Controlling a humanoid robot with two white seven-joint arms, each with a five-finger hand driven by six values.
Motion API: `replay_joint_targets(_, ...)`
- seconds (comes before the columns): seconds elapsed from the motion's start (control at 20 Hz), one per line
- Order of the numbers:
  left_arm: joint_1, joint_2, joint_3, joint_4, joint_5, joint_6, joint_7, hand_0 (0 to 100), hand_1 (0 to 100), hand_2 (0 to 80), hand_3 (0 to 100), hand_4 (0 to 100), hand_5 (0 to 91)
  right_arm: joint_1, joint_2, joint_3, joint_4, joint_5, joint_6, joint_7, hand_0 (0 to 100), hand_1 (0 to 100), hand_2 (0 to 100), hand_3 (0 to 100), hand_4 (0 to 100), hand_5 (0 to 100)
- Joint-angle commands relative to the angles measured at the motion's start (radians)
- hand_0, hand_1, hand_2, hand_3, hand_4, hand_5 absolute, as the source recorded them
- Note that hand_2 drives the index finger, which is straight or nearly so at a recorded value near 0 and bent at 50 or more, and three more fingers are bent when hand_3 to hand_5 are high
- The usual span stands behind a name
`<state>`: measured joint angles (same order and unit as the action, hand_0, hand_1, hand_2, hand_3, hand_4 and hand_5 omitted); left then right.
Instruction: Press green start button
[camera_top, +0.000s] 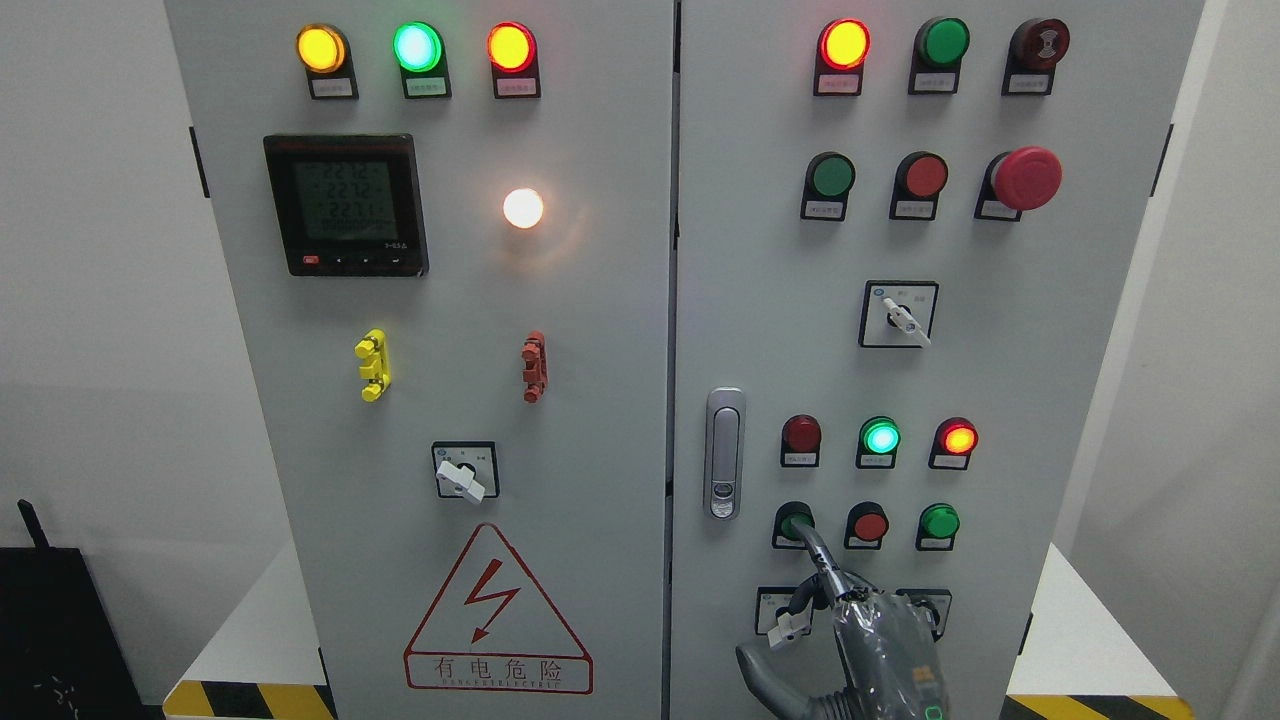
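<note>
Button: green start button (794, 521) sits leftmost in the lower row of three on the right door, below a dark red lamp (801, 433); partly covered by a fingertip.
Contact: index finger (812, 548) of the right hand (868, 640) reaches up and left, its tip on the button face.
Hand state: one finger extended, the others curled in near the palm, thumb out to the lower left; nothing grasped.
Hand pose: grey hand wrapped in clear film, rising from the bottom edge right of centre, back of the hand toward the camera.
Occlusion: hand covers part of a rotary switch (788, 622) under the button row.
Row neighbours: red button (870, 525) in the middle, second green button (939, 521) at right, both clear of the hand.
Surface: grey two-door control cabinet (620, 400), upright, with lit indicator lamps, a digital meter (345, 204), a door latch (724, 452), a red mushroom stop (1026, 178) and a high-voltage warning triangle (497, 615).
Room: white walls; cabinet stands on a white base with yellow-black striped edging (245, 699).
</note>
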<state>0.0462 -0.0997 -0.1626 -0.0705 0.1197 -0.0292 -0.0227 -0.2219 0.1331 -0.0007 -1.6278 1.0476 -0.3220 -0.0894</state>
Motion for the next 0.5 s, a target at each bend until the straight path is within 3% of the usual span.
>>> replay_joint_targets(0.0, 0.000, 0.000, 0.000, 0.000, 0.000, 0.000, 0.000, 12, 56, 0.0, 0, 0, 0.0, -0.004, 0.000, -0.019, 0.034, 0.000, 0.001, 0.002, 11, 15, 0, 61, 64, 74)
replay_joint_targets(0.45, 0.000, 0.000, 0.000, 0.000, 0.000, 0.000, 0.000, 12, 56, 0.0, 0, 0, 0.0, -0.001, 0.000, -0.019, 0.019, -0.012, -0.002, -0.001, 11, 15, 0, 61, 63, 74)
